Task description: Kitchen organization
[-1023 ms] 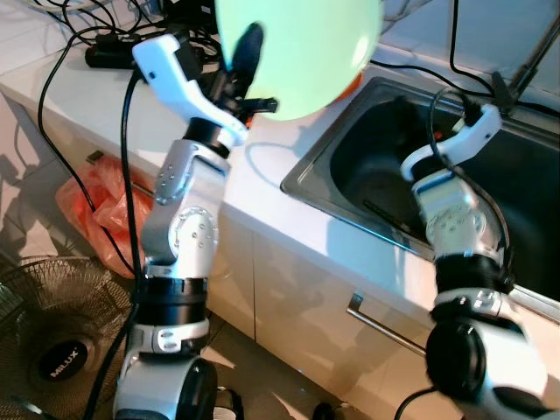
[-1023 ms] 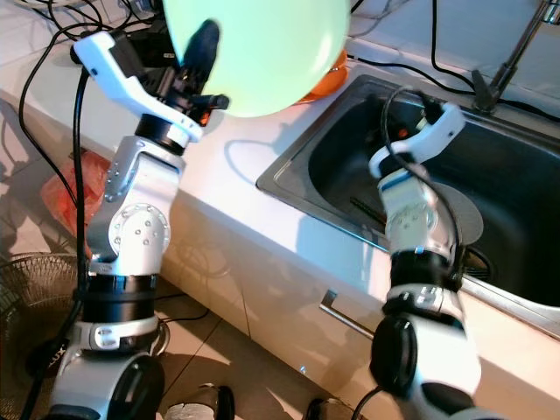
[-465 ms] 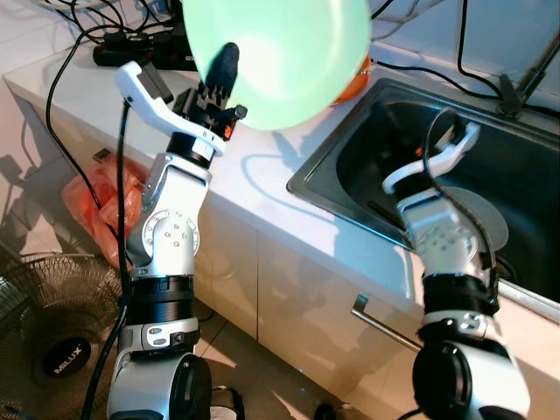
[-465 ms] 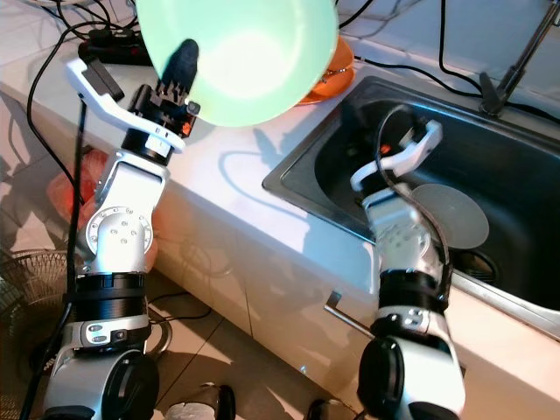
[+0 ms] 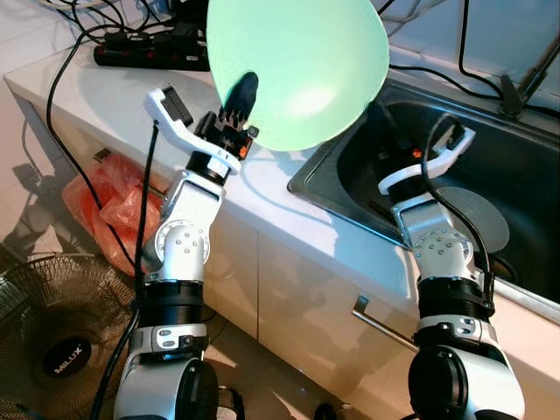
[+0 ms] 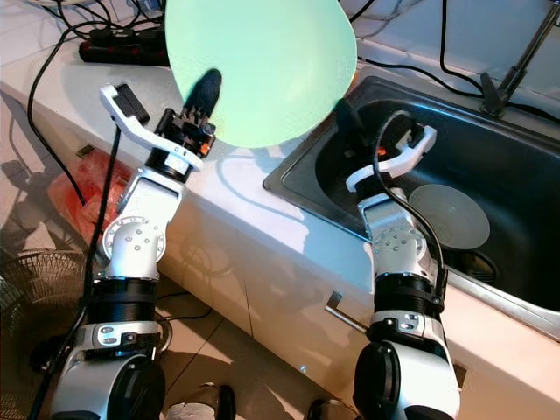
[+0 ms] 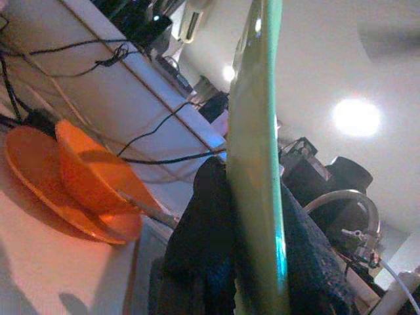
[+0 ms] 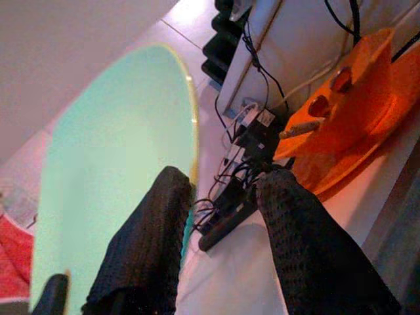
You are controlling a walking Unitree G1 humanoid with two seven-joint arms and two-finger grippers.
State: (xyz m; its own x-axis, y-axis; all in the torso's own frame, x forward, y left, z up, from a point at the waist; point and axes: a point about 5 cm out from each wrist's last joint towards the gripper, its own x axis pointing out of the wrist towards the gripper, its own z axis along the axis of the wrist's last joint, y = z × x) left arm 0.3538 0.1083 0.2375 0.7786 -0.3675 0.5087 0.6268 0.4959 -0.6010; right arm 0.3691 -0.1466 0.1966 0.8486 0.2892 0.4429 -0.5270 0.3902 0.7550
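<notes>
While clamped on edge in mid-air: green plate point(image 5: 302, 70) not yet put down, held above the counter's point(image 5: 114, 96) edge, right next to the sink point(image 5: 525, 188).
Progress: judged early to midway; plate lifted and carried, placement outstanding; destination not evident, sink or the orange stack both plausible.
Left gripper point(image 7: 252, 216): pressed together on the green plate's rim, one black finger on each face, as seen in the left wrist view.
Right gripper point(image 8: 220, 226): spread apart, pinching nothing, raised over the sink's near corner close by the plate's rim.
Green plate contents: none visible; tilted near upright, so nothing could rest on it.
Sink contents: round grey disc point(image 6: 449, 215) lying on the basin floor; basin otherwise dark, hard to read.
Orange plate point(image 7: 39, 177): on the counter behind, with an orange bowl point(image 7: 85, 174) sitting on it.
Orange bowl contents: handle of a utensil point(image 8: 303, 125) sticking out; rest unclear.
Left to do: set plate down, release, then deal with remaining crockery.
</notes>
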